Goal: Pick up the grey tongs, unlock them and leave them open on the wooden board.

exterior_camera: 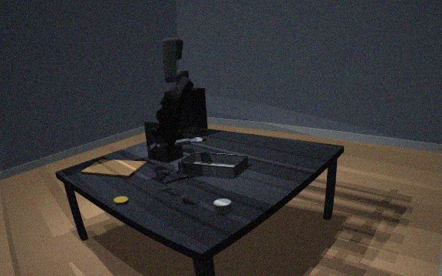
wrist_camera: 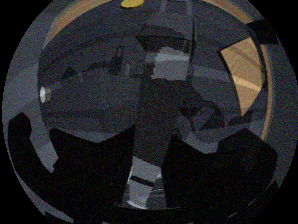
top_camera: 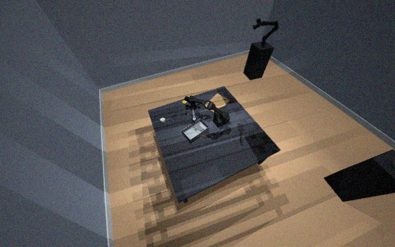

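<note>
Grey tongs (top_camera: 193,116) (wrist_camera: 157,117) are between my fingers, which stand only a little apart, closed on them. From above, my gripper (top_camera: 193,107) (wrist_camera: 149,129) and the tongs show beside the roasting tin (top_camera: 199,134) (exterior_camera: 215,169), on its yellow-disc side; I cannot tell how high the tongs' tips are or whether their lock is released. The wooden board (top_camera: 217,101) (exterior_camera: 113,167) (wrist_camera: 243,75) lies well apart from the tin, without the tongs on it. The yellow disc (top_camera: 184,102) (exterior_camera: 120,200) (wrist_camera: 132,3) and a white-topped round thing (top_camera: 162,119) (exterior_camera: 222,202) (wrist_camera: 44,94) also lie apart from the tin.
</note>
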Available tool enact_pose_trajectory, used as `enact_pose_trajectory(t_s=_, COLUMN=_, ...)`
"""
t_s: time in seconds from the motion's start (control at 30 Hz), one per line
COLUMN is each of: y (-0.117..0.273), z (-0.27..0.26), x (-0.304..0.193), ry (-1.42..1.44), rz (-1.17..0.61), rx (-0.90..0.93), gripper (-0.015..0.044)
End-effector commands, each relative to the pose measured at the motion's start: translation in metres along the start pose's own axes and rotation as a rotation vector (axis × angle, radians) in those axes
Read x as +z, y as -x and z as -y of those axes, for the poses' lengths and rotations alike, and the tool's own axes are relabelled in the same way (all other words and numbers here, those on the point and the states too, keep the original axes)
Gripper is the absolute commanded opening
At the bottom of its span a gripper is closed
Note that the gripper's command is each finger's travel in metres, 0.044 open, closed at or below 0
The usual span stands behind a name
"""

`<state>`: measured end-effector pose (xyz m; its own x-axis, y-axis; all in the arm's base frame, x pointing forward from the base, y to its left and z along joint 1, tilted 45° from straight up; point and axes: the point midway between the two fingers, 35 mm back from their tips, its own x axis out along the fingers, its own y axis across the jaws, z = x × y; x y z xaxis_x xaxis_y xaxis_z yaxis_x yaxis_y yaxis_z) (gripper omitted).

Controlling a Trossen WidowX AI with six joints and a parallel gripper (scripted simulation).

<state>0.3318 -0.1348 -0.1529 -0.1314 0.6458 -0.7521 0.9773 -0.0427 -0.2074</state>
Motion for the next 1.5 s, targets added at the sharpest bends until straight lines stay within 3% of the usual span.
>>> enact_pose_trajectory(t_s=0.0, y=0.009, z=0.008, x=0.024, ry=-0.036, rz=0.01, rx=0.008, gripper=-0.015)
enact_pose_trajectory(t_s=0.5, y=0.015, z=0.077, x=0.12, ry=-0.227, rz=-0.017, rx=-0.019, gripper=-0.015)
enact_pose_trajectory(t_s=0.8, y=0.019, z=0.099, x=0.139, ry=-0.275, rz=-0.014, rx=-0.018, gripper=-0.015)
enact_pose_trajectory(t_s=1.47, y=0.039, z=0.226, x=0.205, ry=-0.529, rz=0.02, rx=-0.007, gripper=-0.015)
